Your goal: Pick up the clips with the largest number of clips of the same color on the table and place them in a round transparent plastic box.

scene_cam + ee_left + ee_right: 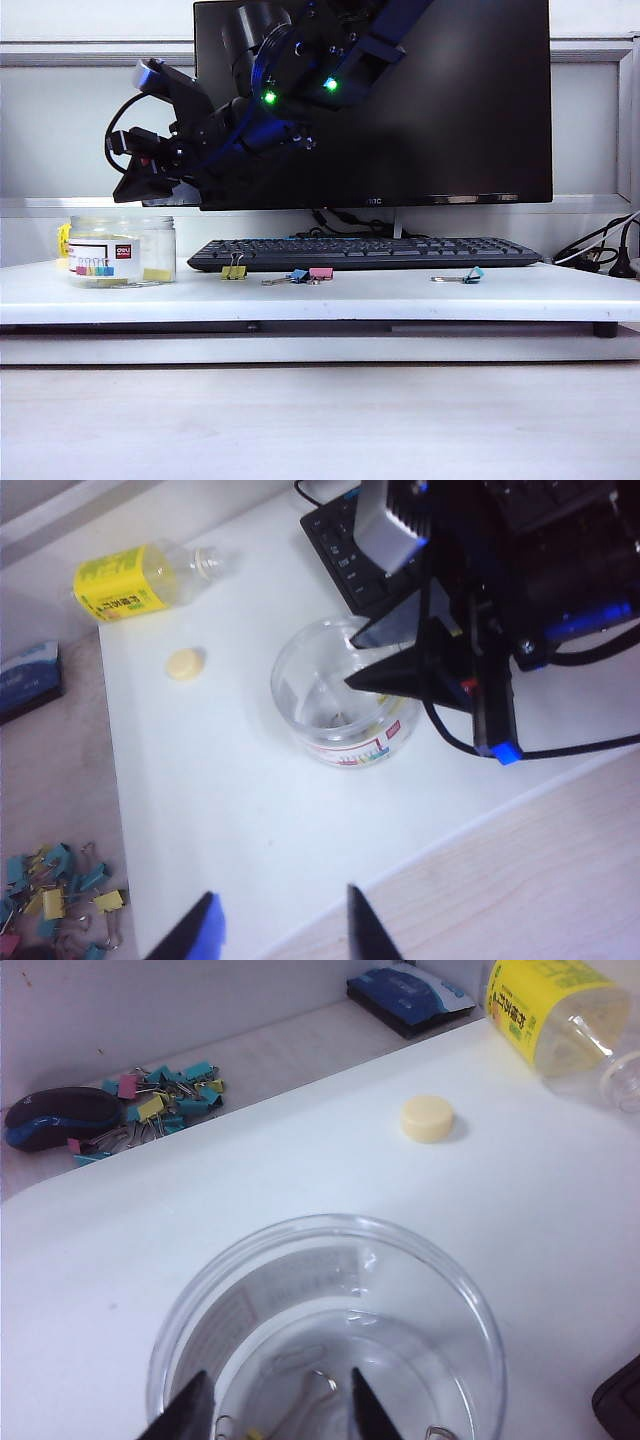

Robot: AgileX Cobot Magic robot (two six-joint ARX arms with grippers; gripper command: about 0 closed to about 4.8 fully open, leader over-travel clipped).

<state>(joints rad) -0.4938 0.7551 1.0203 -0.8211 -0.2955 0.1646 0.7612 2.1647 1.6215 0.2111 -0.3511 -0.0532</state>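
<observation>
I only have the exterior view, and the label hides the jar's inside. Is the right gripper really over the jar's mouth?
Observer: Yes. The right wrist view shows the right gripper above the open jar, jaws apart and empty.
Operator: Is anything in the jar?
Observer: Clips lie on its floor. I can see wire handles and a bit of yellow, but I cannot count them.
Operator: I can't tell the arms apart here. Where is the left gripper?
Observer: The left gripper hangs open over the table's front edge, well clear of the jar.
</observation>
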